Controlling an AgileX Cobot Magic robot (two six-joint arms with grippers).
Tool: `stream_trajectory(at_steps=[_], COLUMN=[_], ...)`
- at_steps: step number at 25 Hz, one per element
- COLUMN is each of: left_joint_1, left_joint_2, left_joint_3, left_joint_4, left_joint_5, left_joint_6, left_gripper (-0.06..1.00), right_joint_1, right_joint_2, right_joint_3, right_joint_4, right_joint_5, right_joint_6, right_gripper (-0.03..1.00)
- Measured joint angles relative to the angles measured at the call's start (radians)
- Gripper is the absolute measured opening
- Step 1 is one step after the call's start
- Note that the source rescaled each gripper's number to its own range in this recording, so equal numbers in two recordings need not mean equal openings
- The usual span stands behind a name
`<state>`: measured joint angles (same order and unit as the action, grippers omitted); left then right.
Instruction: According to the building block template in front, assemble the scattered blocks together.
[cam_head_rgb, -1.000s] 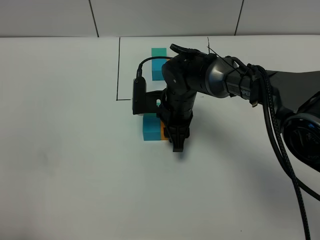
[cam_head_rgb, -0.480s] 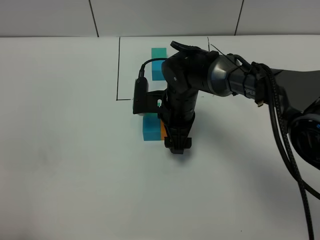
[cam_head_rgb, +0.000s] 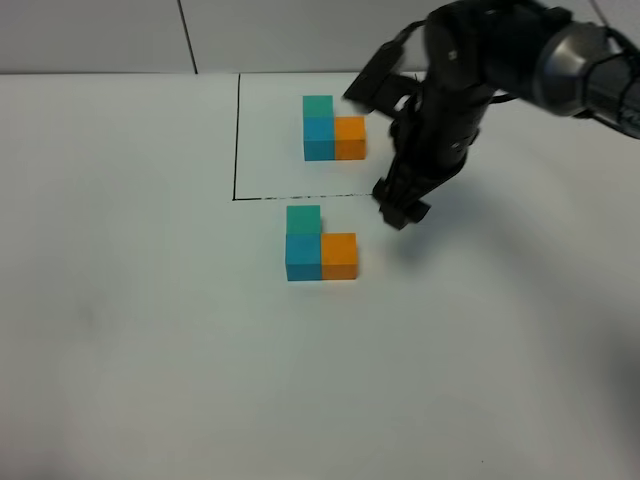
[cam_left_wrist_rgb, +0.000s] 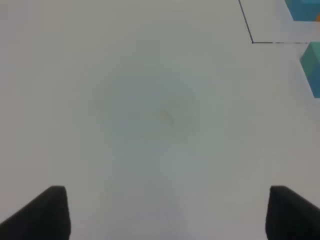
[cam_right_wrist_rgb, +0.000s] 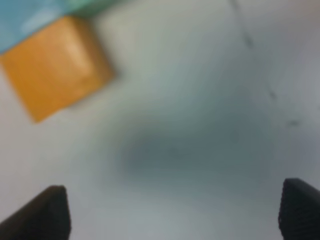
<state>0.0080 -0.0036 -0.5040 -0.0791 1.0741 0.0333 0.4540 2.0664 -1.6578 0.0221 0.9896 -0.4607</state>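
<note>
Teal-green, blue and orange, the scattered blocks (cam_head_rgb: 320, 243) sit joined in an L on the white counter (cam_head_rgb: 140, 330), just outside the drawn black line and directly in front of the building block template (cam_head_rgb: 333, 128), whose layout they match; the assembly looks complete. The right tool (cam_head_rgb: 400, 208) hangs beside and above the orange cube (cam_head_rgb: 340, 255), clear of it, with the cubes lying toward the counter's left from its tip; its arm reaches in from the upper right, wrist angled steeply down; in the wrist view its fingers (cam_right_wrist_rgb: 42, 212) stand wide apart, gripping nothing. The left tool (cam_left_wrist_rgb: 162, 212) is likewise spread, empty, over bare counter, the blocks far off at its view's edge; the right arm is much nearer.
</note>
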Motion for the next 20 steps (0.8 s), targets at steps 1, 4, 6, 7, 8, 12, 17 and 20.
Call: stream_trajectory(at_steps=[1, 4, 6, 7, 8, 12, 17, 20], left_joint_1=[0.000, 0.000, 0.000, 0.000, 0.000, 0.000, 0.000, 0.000], left_joint_2=[0.000, 0.000, 0.000, 0.000, 0.000, 0.000, 0.000, 0.000], left_joint_3=[0.000, 0.000, 0.000, 0.000, 0.000, 0.000, 0.000, 0.000], left_joint_4=[0.000, 0.000, 0.000, 0.000, 0.000, 0.000, 0.000, 0.000], left_joint_5=[0.000, 0.000, 0.000, 0.000, 0.000, 0.000, 0.000, 0.000], left_joint_6=[0.000, 0.000, 0.000, 0.000, 0.000, 0.000, 0.000, 0.000], left_gripper=[0.67, 0.67, 0.67, 0.67, 0.67, 0.67, 0.67, 0.67], right_joint_1=[-0.056, -0.216, -0.312, -0.345, -0.378, -0.460, -0.470, -0.470], right_joint_2=[-0.001, -0.002, -0.009, -0.018, -0.032, -0.107, -0.171, -0.226], right_joint_3=[0.000, 0.000, 0.000, 0.000, 0.000, 0.000, 0.008, 0.086], right_joint_4=[0.020, 0.097, 0.136, 0.149, 0.159, 0.177, 0.158, 0.160], right_joint_5=[-0.013, -0.020, -0.013, -0.008, -0.007, 0.003, 0.076, 0.053], right_joint_6=[0.036, 0.081, 0.086, 0.087, 0.088, 0.126, 0.183, 0.201], right_gripper=[0.71, 0.71, 0.72, 0.73, 0.74, 0.80, 0.81, 0.81])
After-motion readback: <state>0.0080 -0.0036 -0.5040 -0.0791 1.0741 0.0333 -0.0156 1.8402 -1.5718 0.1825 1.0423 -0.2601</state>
